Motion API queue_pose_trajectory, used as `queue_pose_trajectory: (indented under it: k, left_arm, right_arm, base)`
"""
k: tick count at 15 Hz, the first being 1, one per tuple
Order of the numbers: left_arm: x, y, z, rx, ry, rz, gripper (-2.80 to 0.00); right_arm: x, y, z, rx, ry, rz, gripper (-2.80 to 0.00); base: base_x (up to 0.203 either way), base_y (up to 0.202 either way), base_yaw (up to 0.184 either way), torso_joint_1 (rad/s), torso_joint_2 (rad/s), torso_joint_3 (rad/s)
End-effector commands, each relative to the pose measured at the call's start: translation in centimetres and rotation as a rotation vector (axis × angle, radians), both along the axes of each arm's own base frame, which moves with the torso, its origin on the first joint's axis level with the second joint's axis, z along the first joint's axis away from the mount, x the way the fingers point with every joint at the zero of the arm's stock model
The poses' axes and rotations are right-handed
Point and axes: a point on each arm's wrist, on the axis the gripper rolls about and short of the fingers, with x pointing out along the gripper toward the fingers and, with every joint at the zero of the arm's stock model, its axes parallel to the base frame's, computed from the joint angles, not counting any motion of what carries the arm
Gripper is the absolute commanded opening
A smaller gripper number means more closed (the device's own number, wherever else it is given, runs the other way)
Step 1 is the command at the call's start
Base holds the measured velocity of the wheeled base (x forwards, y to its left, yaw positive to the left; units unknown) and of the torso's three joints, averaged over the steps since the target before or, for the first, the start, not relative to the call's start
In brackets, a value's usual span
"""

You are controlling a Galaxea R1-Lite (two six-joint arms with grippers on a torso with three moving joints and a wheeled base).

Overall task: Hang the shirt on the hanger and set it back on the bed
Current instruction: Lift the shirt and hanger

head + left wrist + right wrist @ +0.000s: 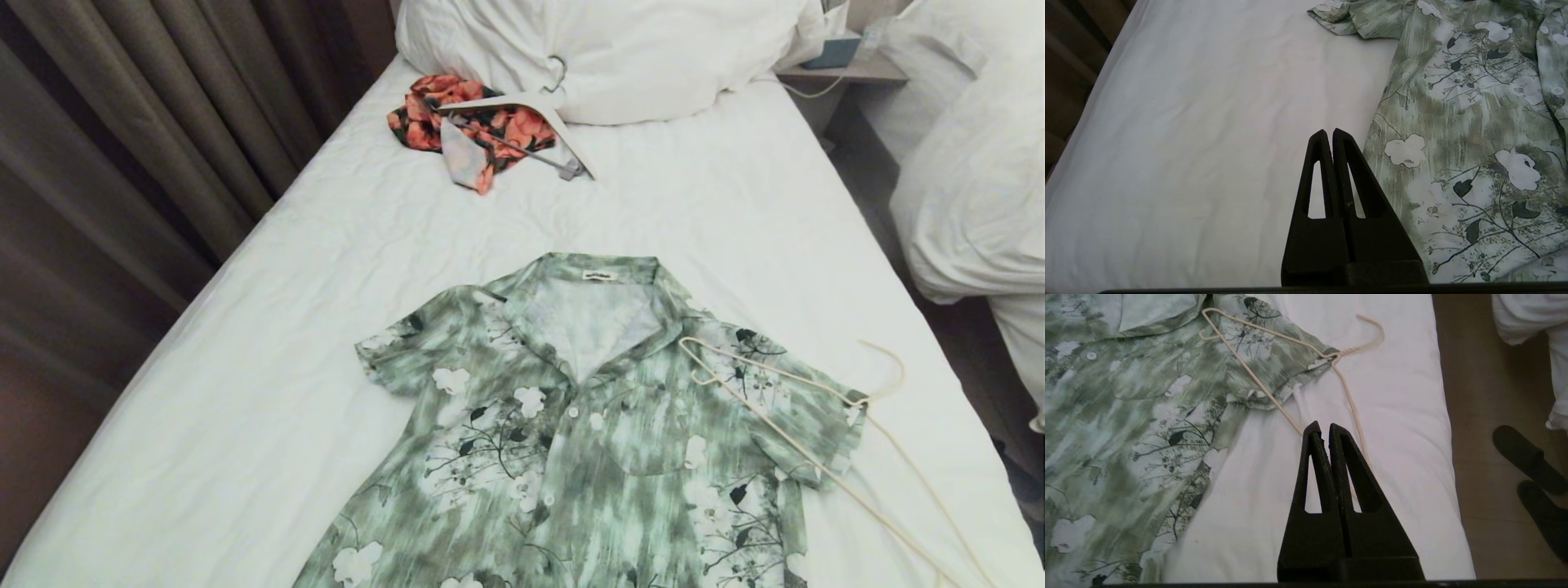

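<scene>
**Shirt and hanger apart, hanging not yet begun**

We find the shirt (571, 433) spread flat, buttoned front up, on the bed (269, 392). The hanger (816, 425) lies across its sleeve, outside the cloth. The left gripper (1329, 132) and right gripper (1323, 426) hover above with jaws pressed together, holding nothing. In our judgement, every step remains.

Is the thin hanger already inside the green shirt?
No. The hanger lies on top of the shirt, across its sleeve, with the hook out on the bed sheet.
</scene>
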Motion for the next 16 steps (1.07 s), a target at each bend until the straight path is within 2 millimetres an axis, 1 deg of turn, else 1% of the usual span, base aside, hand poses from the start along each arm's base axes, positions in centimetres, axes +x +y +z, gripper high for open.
queue_pose_trajectory:
  k: [1, 3, 4, 6, 8, 10, 12, 13, 14, 16]
  left_arm:
    - [0.0, 0.0, 0.0, 0.001, 0.001, 0.000, -2.80]
    - [0.0, 0.0, 0.0, 0.001, 0.001, 0.000, -2.80]
    - [0.0, 0.0, 0.0, 0.001, 0.001, 0.000, -2.80]
    - [0.0, 0.0, 0.0, 0.001, 0.001, 0.000, -2.80]
    - [0.0, 0.0, 0.0, 0.001, 0.001, 0.000, -2.80]
    - [0.0, 0.0, 0.0, 0.001, 0.000, 0.000, -2.80]
    - [0.0, 0.0, 0.0, 0.001, -0.001, 0.000, -2.80]
    - [0.0, 0.0, 0.0, 0.001, 0.000, 0.000, -2.80]
    - [0.0, 0.0, 0.0, 0.001, 0.001, 0.000, -2.80]
    - [0.0, 0.0, 0.0, 0.001, 0.001, 0.000, -2.80]
  right_arm:
    - [1.1, 0.0, 1.6, 0.001, 0.076, 0.003, -2.80]
    - [3.3, 0.0, 3.6, 0.022, 0.184, -0.001, -2.80]
    - [4.6, 0.0, 4.7, 0.060, 0.234, -0.009, -2.80]
    - [8.4, -0.1, 7.2, 0.183, 0.338, -0.044, -2.80]
    - [12.6, -0.6, 8.3, 0.275, 0.435, -0.089, -2.80]
    - [17.0, -2.1, 8.1, 0.367, 0.528, -0.134, -2.80]
    - [20.8, -4.9, 6.8, 0.462, 0.630, -0.189, -2.80]
    - [22.0, -6.5, 5.8, 0.501, 0.677, -0.200, -2.80]
    - [22.7, -7.9, 5.0, 0.554, 0.703, -0.159, -2.80]
    - [23.7, -10.5, 3.7, 0.685, 0.720, 0.052, -2.80]
  base:
    - [0.000, 0.000, 0.000, 0.000, 0.00, 0.000]
    - [0.000, 0.000, 0.000, 0.000, 0.00, 0.000]
    - [0.000, 0.000, 0.000, 0.000, 0.00, 0.000]
    - [0.000, 0.000, 0.000, 0.000, 0.00, 0.000]
    - [0.000, 0.000, 0.000, 0.000, 0.00, 0.000]
    - [0.000, 0.000, 0.000, 0.000, 0.00, 0.000]
    - [0.000, 0.000, 0.000, 0.000, 0.00, 0.000]
    - [0.000, 0.000, 0.000, 0.000, 0.00, 0.000]
    - [0.000, 0.000, 0.000, 0.000, 0.00, 0.000]
    - [0.000, 0.000, 0.000, 0.000, 0.00, 0.000]
